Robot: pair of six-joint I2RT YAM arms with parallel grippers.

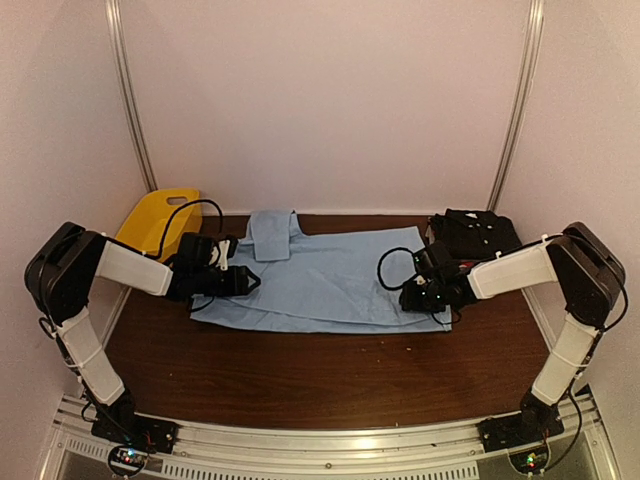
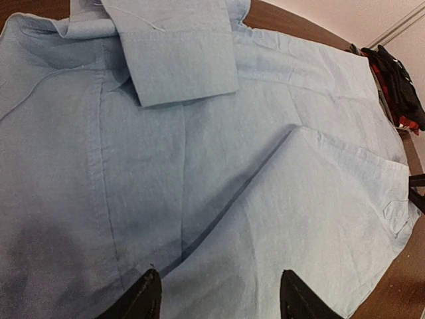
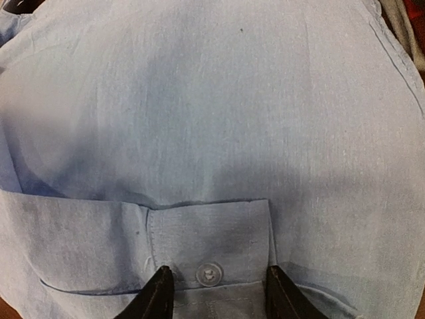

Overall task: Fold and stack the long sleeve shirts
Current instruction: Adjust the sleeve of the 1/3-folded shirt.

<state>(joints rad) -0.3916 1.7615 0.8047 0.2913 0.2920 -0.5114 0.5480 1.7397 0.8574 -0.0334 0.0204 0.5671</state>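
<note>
1. Table (image 1: 300, 370): brown top. Arm bases at near edge, L and R.

2. L gripper (image 1: 240, 280): pos. at L edge of light blue shirt (image 1: 330, 280). Wrist view: jaws parted approx. mid-width, fingers (image 2: 143, 299) low over the cloth, nothing clamped between them. Contact w/ cloth: cannot tell.

3. R gripper (image 1: 412, 298): pos. at R near corner of same shirt. Wrist view: jaws parted, one finger (image 3: 156, 296) each side of a folded-in cuff (image 3: 209, 232); cuff button (image 3: 208, 272) sits between the tips. No pinch on the cuff seen; cloth lies flat.

4. Light blue shirt: spread across table centre, lying sideways between both grippers, partly folded. A diagonal fold edge runs over the body in L wrist view. One sleeve end (image 1: 272, 232) lies doubled back at far L side, just past the L gripper.

5. Black shirt (image 1: 478, 232): folded, far R corner of table, just beyond R gripper, apart from blue shirt. Red trim shows in that stack in L wrist view.

6. Basket (image 1: 158, 220): yellow, far L corner, tilted against the wall.
</note>
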